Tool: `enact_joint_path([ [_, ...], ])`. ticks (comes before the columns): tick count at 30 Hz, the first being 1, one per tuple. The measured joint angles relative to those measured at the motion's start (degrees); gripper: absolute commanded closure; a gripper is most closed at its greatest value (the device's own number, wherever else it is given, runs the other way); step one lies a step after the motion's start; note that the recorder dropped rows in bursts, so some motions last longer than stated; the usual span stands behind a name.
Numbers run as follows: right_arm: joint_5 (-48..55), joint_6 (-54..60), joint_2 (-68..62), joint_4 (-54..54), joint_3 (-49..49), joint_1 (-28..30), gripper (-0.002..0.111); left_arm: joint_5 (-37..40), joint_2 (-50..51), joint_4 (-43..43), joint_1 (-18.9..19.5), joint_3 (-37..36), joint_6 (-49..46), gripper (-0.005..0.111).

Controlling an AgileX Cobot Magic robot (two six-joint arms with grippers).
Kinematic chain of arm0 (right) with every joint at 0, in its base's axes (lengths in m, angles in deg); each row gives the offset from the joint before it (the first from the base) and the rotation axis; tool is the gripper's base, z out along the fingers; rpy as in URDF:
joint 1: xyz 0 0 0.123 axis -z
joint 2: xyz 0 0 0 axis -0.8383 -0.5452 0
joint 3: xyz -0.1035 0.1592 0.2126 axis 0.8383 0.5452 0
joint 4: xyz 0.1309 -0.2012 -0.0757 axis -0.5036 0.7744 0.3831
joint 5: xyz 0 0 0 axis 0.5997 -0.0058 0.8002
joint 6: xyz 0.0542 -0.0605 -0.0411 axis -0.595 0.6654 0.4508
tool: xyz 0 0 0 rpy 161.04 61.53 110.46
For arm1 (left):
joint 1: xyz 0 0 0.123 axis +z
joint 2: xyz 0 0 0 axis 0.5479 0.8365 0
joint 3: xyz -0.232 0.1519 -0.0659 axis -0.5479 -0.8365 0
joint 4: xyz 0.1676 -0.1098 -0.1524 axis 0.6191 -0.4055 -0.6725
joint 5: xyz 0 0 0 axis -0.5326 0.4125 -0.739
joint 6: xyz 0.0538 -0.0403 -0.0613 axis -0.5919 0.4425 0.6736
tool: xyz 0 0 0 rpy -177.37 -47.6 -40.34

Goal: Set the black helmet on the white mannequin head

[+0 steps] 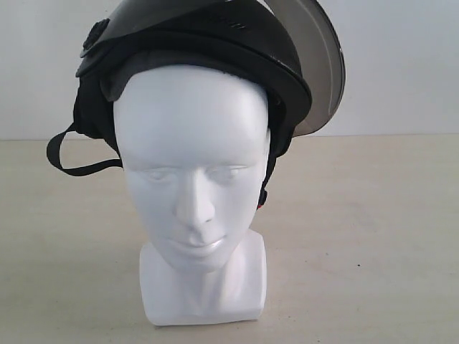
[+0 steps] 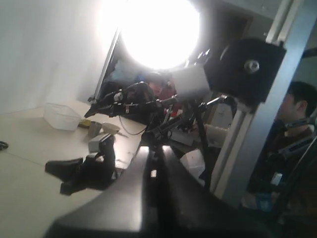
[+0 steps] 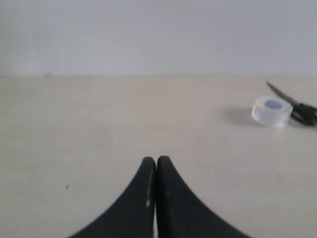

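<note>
Both pairs pressed together, empty: left fingers [image 2: 148, 166], right fingers [image 3: 148, 173], neither near work. I see black helmet [image 1: 215, 43] perched high on white mannequin head [image 1: 193, 179], cocked sideways, strap [image 1: 72, 163] dangling. My worry: loose seat slips off, or nudge topples head on table [image 1: 373, 251]

Clear tape roll [image 3: 271, 111] beside blk scissors [image 3: 300, 109]; clear tub [image 2: 61, 116] on table [image 2: 25, 173]; bright lamp [image 2: 158, 29].
</note>
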Motion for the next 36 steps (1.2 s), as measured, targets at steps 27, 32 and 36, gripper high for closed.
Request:
enact_joint_path([
  [27, 25.5, -14.3, -31.4, -0.4, -40.1, -0.1, 0.108, 29.2, 9.9, 10.4, -1.2, 16.7, 0.4, 0.102],
  [32, 30.7, -14.1, -46.4, -4.8, -45.4, -0.6, 0.108, 36.6, 18.4, 11.8, -1.2, 23.3, 0.4, 0.102],
  [36, 28.8, -4.3, -55.7, -17.1, -45.7, -0.6, 0.108, 42.2, 27.1, 12.1, -1.2, 26.6, 0.4, 0.102],
])
